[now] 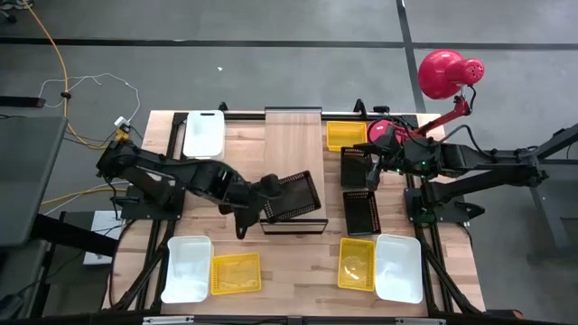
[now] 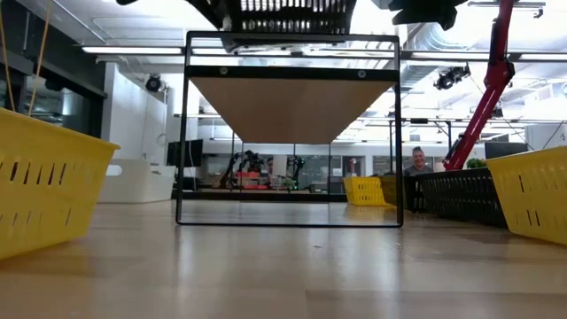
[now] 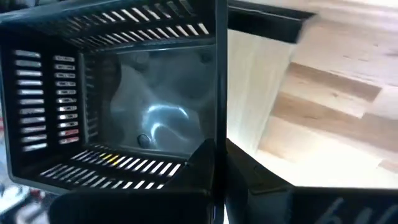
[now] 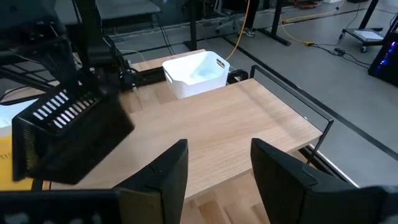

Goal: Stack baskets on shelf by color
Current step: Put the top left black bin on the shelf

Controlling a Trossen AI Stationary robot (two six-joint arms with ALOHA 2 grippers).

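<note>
The left gripper [image 1: 264, 200] is clamped on the rim of a black basket [image 1: 293, 196], holding it tilted over the near end of the shelf [image 1: 293, 135], about the table's centre. In the left wrist view the fingers [image 3: 205, 163] pinch the basket's wall, its mesh sides and smooth floor facing the camera.

The right gripper [image 1: 372, 173] hovers at three o'clock from the shelf, fingers spread and empty, above two more black baskets [image 1: 359, 191] lying end to end on the table [image 1: 289, 271].

A white basket [image 1: 204, 133] sits at eleven o'clock beside the shelf's far left corner. A yellow basket [image 1: 346, 135] sits at one o'clock, just right of the shelf's far end. At seven o'clock a white basket [image 1: 187, 267] and a yellow one [image 1: 235, 273] lie side by side; at five o'clock another yellow [image 1: 357, 263] and white [image 1: 398, 266] pair do likewise.

A red lamp [image 1: 444, 74] stands at the table's far right corner. In the low view a person [image 2: 415, 162] shows in the room beyond.
</note>
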